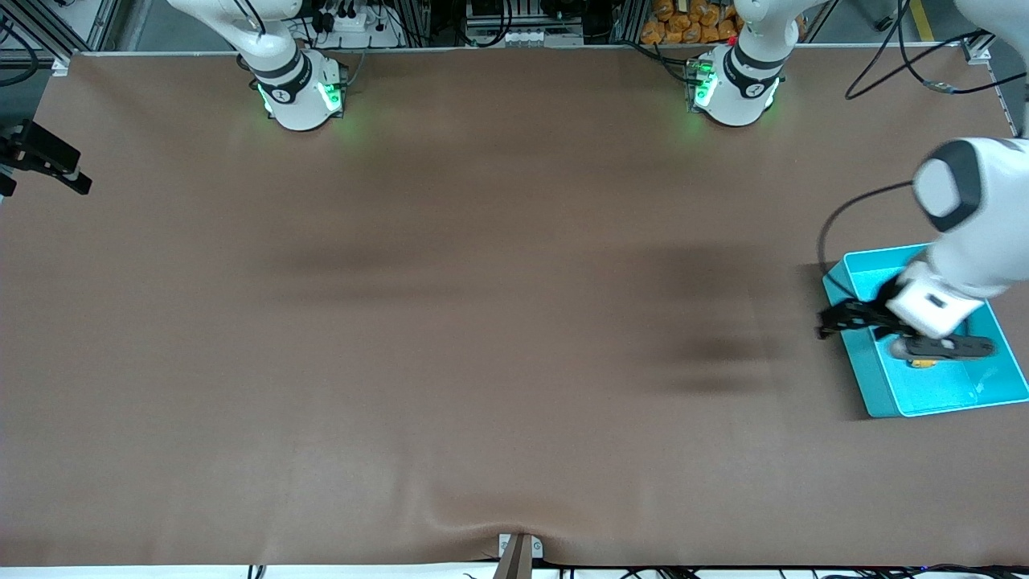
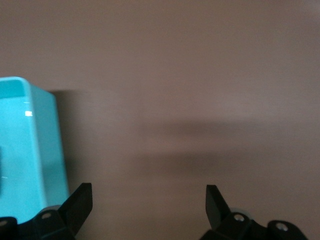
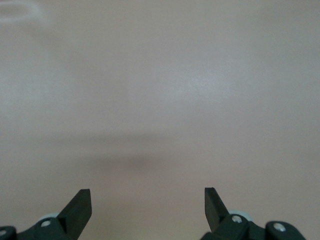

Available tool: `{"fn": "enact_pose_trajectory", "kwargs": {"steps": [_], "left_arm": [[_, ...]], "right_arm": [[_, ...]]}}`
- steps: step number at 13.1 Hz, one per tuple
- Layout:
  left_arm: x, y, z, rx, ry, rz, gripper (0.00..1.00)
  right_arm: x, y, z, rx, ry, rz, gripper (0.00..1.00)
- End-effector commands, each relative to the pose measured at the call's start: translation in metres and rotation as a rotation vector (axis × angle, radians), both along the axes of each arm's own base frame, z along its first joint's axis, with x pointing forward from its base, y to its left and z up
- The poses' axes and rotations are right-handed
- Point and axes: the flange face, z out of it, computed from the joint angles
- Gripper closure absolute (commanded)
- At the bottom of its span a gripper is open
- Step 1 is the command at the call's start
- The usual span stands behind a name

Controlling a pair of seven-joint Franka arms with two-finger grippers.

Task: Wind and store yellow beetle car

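Observation:
The yellow beetle car lies inside the turquoise bin at the left arm's end of the table. Only a small yellow sliver of it shows below my left gripper. My left gripper hangs beside the bin, well above the table, and it is open. In the left wrist view the left gripper has nothing between its dark fingertips, with brown table under them and a bin wall beside them. My right gripper is open and empty over bare table; the front view shows it at the left edge.
The brown mat covers the whole table. My black right gripper sticks in at the table's edge toward the right arm's end. The two arm bases stand along the table edge farthest from the front camera.

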Motion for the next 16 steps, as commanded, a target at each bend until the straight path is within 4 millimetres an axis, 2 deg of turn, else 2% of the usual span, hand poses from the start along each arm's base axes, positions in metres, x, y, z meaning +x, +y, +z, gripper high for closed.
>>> {"fn": "enact_pose_trajectory", "kwargs": {"steps": [1,2,4,9,11,12,16], "left_arm": [[-0.022,-0.043,0.017,0.075,0.028,0.002,0.00],[-0.023,-0.051,0.020,0.099,0.034,-0.013,0.00],[-0.020,-0.053,0.041,0.112,0.044,-0.030,0.00],[-0.014,-0.037,0.131,0.131,0.076,-0.027,0.00],[-0.015,-0.035,0.154,0.124,0.076,-0.019,0.00],[-0.017,-0.034,0.161,0.123,0.078,-0.015,0.00],[-0.021,-0.032,0.165,0.125,0.086,0.000,0.00]], "right_arm": [[-0.001,0.006,0.005,-0.010,-0.001,-0.011,0.00],[-0.001,0.005,0.005,-0.012,-0.001,-0.011,0.00],[-0.001,0.004,0.005,-0.012,-0.001,-0.012,0.00],[0.001,0.000,0.001,-0.013,0.007,-0.020,0.00],[0.000,0.003,0.002,-0.013,0.004,-0.013,0.00],[0.000,0.002,0.002,-0.015,0.004,-0.014,0.00],[-0.003,0.000,0.000,-0.017,0.028,-0.019,0.00]]}}
